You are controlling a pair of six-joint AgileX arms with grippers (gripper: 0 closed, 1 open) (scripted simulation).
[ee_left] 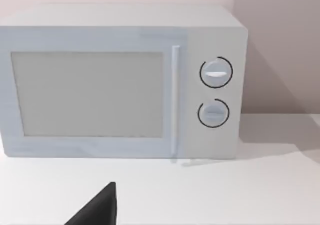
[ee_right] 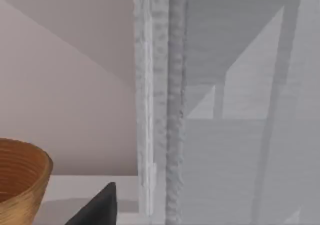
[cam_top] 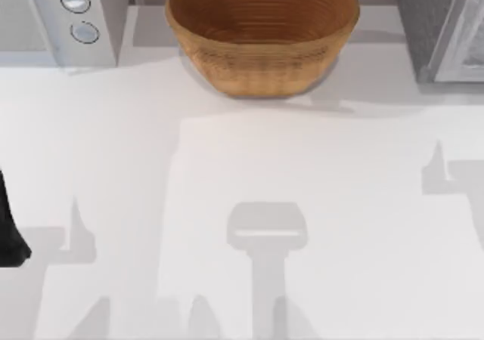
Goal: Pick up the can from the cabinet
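Facing: right wrist view looks at the cabinet [ee_right: 225, 135], top view's far right.
Can: hidden; presumably inside cabinet.
Nearer arm: right, judging by that.
Left arm [cam_top: 9, 230]: parked, left edge.
Fingers: cannot tell, either gripper.

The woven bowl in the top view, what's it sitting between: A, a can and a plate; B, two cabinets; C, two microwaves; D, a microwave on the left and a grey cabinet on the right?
D: the woven bowl stands at the back of the table, with the microwave and its two dials at the left and the grey cabinet at the right.
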